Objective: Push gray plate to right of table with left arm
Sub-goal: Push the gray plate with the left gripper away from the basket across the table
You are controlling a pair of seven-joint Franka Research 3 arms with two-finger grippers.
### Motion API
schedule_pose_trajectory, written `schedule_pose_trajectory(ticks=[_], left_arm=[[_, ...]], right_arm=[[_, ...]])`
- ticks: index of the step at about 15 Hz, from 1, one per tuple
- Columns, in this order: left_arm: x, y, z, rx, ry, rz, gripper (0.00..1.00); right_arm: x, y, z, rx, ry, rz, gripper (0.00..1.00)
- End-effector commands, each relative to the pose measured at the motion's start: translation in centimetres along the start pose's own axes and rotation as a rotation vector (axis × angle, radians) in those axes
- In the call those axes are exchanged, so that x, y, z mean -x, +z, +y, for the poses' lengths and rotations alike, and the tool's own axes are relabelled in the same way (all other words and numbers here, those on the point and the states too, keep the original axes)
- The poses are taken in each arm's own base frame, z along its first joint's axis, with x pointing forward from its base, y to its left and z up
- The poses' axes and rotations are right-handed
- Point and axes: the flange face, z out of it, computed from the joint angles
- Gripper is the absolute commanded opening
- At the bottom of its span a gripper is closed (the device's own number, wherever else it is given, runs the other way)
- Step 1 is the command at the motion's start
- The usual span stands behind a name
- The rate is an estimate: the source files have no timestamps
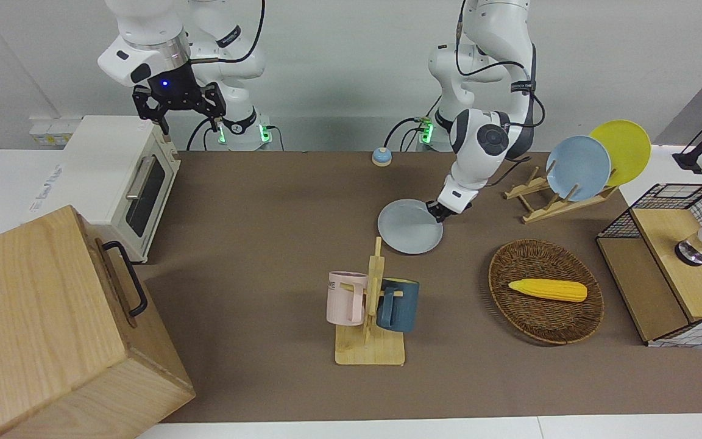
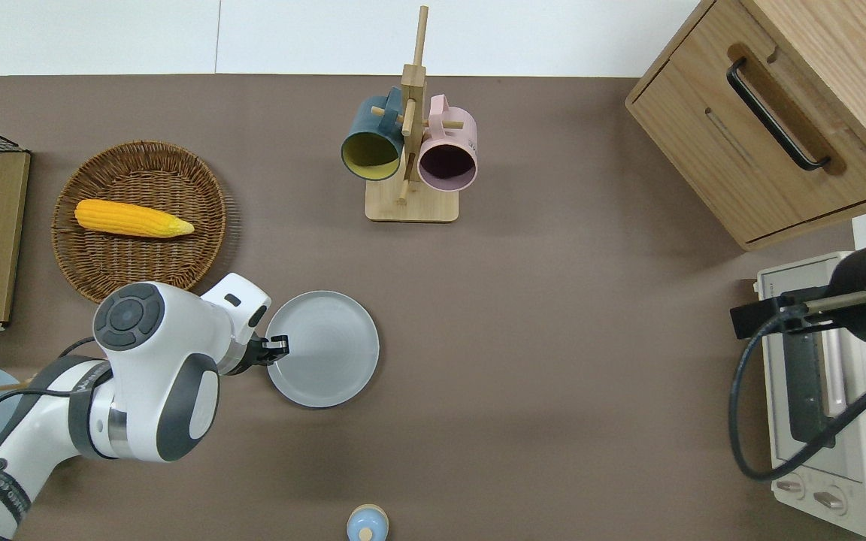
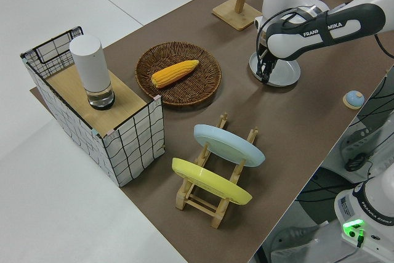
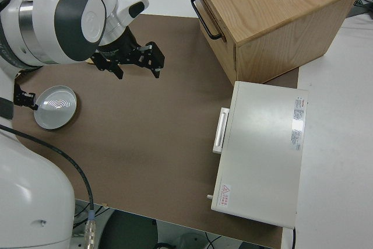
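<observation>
Front, overhead and both side cameras share the table [image 1: 278, 256].

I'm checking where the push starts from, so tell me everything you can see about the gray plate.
The gray plate is round, shallow and pale gray-blue, with a low raised rim and faint rings inside; it looks ceramic. It is empty and lies flat on the brown table, nearer to the robots than the mug rack and beside the wicker basket. The left gripper is down at its rim on the left arm's side. Nothing else touches it.
</observation>
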Motion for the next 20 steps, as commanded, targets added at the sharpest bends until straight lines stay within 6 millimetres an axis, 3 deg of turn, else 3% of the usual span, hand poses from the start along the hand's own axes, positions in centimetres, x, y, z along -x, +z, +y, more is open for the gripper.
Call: schedule_pose_trajectory(ticks=[1, 4, 14, 20], left_arm=[[1.7, 1.1, 2.8, 0.01, -0.025, -0.001, 0.0], [3.8, 1.9, 7.5, 0.037, -0.069, 0.02, 0.0], [10.5, 5.3, 18.5, 0.123, -0.17, 0.087, 0.0], [12.2, 6.9, 21.7, 0.179, -0.206, 0.106, 0.0]], right_arm=[[0.5, -0.2, 0.1, 0.001, -0.004, -0.006, 0.996], [0.5, -0.2, 0.1, 0.002, -0.004, -0.006, 0.996], [0.5, -0.2, 0.1, 0.002, -0.004, -0.006, 0.996], [0.5, -0.2, 0.1, 0.002, -0.004, -0.006, 0.996]])
